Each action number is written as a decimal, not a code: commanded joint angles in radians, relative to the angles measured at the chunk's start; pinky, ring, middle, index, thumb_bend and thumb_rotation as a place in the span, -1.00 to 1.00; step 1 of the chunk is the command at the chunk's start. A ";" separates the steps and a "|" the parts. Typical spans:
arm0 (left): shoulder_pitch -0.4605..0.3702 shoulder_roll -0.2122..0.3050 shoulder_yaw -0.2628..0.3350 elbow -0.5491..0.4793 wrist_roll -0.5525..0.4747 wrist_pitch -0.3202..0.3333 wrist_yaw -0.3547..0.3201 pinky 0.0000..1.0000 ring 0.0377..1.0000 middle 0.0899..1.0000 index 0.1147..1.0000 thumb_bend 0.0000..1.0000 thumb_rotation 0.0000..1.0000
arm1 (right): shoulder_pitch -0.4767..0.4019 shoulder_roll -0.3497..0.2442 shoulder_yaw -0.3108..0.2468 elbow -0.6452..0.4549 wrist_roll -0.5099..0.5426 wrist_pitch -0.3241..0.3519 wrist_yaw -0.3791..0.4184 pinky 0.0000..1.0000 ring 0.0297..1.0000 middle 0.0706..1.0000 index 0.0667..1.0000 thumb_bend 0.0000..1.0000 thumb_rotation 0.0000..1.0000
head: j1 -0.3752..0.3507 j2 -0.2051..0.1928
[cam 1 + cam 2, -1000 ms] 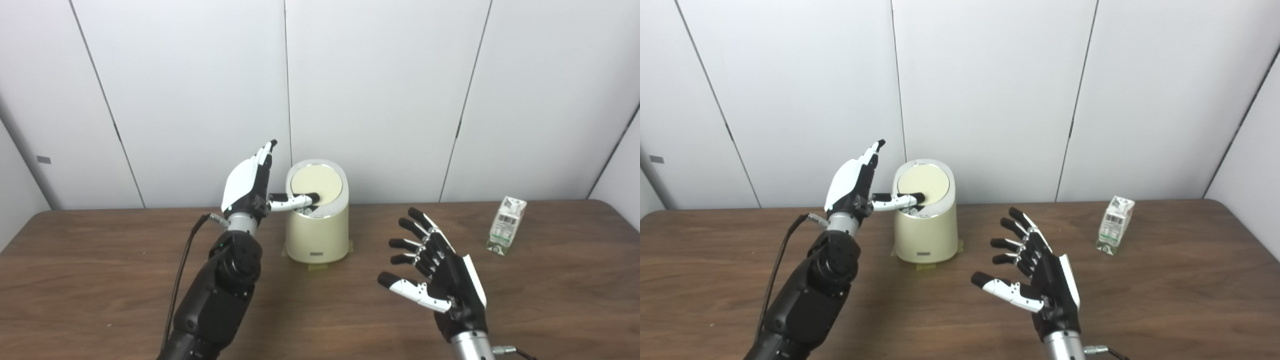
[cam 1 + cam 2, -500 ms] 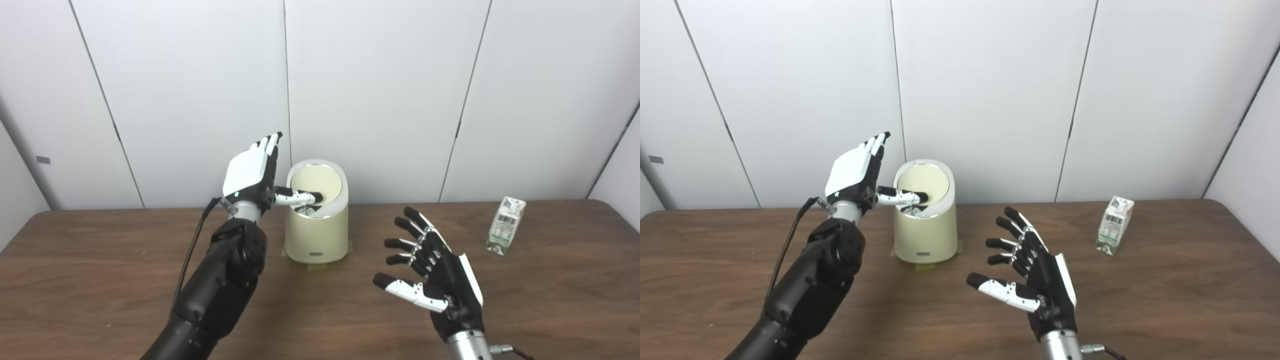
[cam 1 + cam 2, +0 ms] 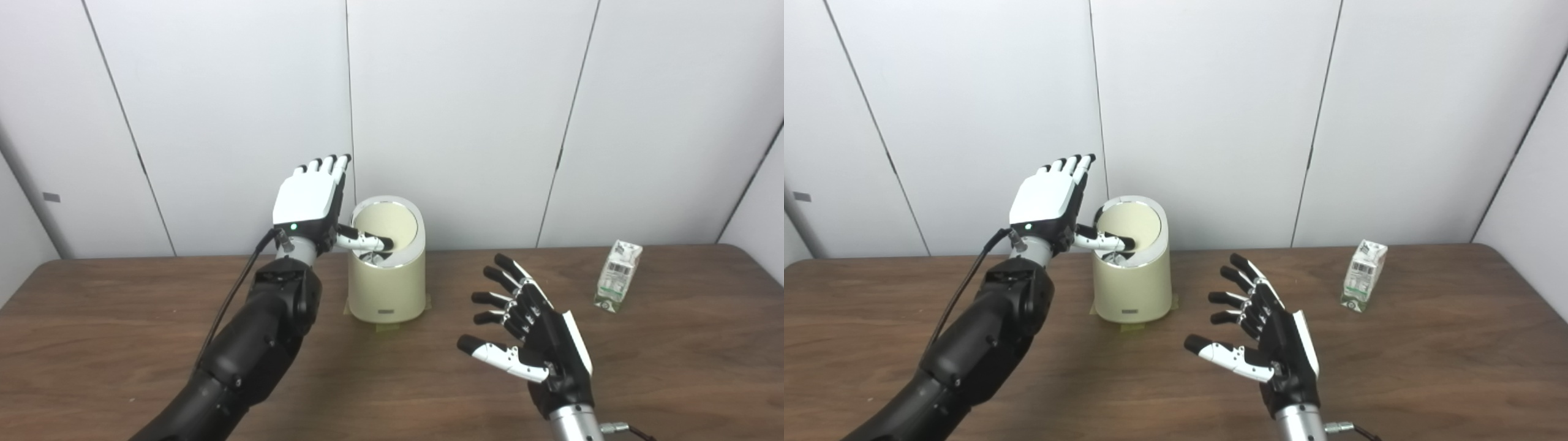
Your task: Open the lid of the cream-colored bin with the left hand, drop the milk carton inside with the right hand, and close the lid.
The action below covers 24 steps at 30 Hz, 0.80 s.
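While the lid [image 3: 384, 222] tilts, left eye view: left hand [image 3: 309, 202] spread, thumb pressing it into cream bin [image 3: 387, 288] to open | right eye view: right hand [image 3: 1268, 343] splayed, empty, waiting; milk carton [image 3: 1363, 275] upright, well apart, on table [image 3: 1427, 367]

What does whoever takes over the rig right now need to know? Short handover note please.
Left hand: fingers spread upright beside the cream-colored bin, thumb hooked over the rim into the opening; holds nothing.
Right hand: open, empty, hovering above the table.
Lid: pressed inward, partly open.
Milk carton: upright at far right, untouched.
Left to do: finish opening, grab carton, drop it in, close the lid.
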 commanded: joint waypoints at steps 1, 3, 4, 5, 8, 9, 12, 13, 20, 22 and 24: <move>-0.009 0.020 0.008 -0.006 0.018 0.006 -0.007 1.00 1.00 1.00 1.00 1.00 -0.65 | -0.030 -0.001 0.003 -0.037 0.001 -0.016 0.006 0.12 0.37 0.65 0.70 0.49 -0.66 | -0.001 0.000; 0.000 0.005 0.051 -0.024 -0.028 -0.013 0.018 1.00 1.00 1.00 1.00 1.00 -0.64 | -0.029 -0.002 0.005 -0.040 -0.003 -0.015 0.007 0.12 0.37 0.65 0.70 0.48 -0.65 | -0.001 0.000; 0.004 -0.005 0.077 -0.036 -0.056 -0.017 0.024 1.00 1.00 1.00 1.00 1.00 -0.61 | -0.029 -0.002 0.005 -0.039 -0.002 -0.015 0.008 0.11 0.37 0.65 0.71 0.47 -0.65 | 0.002 -0.002; 0.006 -0.017 0.106 -0.051 -0.084 -0.016 0.027 1.00 1.00 1.00 1.00 1.00 -0.55 | -0.029 -0.001 0.005 -0.038 0.002 -0.016 0.008 0.11 0.37 0.65 0.70 0.47 -0.65 | 0.002 -0.003; 0.018 -0.054 0.195 -0.107 -0.176 -0.026 0.036 0.93 1.00 1.00 1.00 1.00 -0.42 | -0.029 0.000 0.004 -0.037 0.003 -0.015 0.007 0.10 0.37 0.65 0.70 0.48 -0.67 | 0.004 -0.005; 0.024 -0.064 0.224 -0.127 -0.211 -0.036 0.040 0.85 1.00 1.00 1.00 1.00 -0.41 | -0.028 0.000 0.004 -0.036 0.001 -0.016 0.006 0.10 0.37 0.65 0.70 0.48 -0.67 | 0.005 -0.006; 0.046 -0.092 0.297 -0.191 -0.303 -0.064 0.046 0.72 1.00 1.00 1.00 1.00 -0.38 | -0.027 -0.001 0.003 -0.032 0.006 -0.021 0.007 0.10 0.37 0.67 0.72 0.48 -0.67 | 0.006 -0.008; 0.054 -0.100 0.319 -0.213 -0.334 -0.069 0.043 0.68 1.00 1.00 1.00 0.99 -0.36 | -0.026 -0.001 0.003 -0.032 0.005 -0.021 0.007 0.10 0.37 0.67 0.72 0.47 -0.67 | 0.006 -0.007; 0.168 -0.131 0.484 -0.367 -0.655 -0.167 -0.028 0.59 0.83 0.89 0.93 0.68 -0.34 | -0.026 -0.005 -0.001 -0.028 0.004 -0.024 0.006 0.09 0.35 0.66 0.73 0.48 -0.65 | 0.014 -0.007; 0.204 -0.112 0.495 -0.391 -0.687 -0.194 -0.041 0.48 0.68 0.74 0.79 0.60 -0.36 | -0.025 -0.007 -0.001 -0.027 0.004 -0.023 0.007 0.11 0.36 0.66 0.73 0.48 -0.65 | 0.015 -0.008; 0.238 -0.102 0.512 -0.413 -0.724 -0.211 -0.048 0.38 0.55 0.60 0.65 0.55 -0.45 | -0.024 -0.009 -0.002 -0.028 0.005 -0.024 0.008 0.09 0.35 0.66 0.73 0.49 -0.64 | 0.016 -0.007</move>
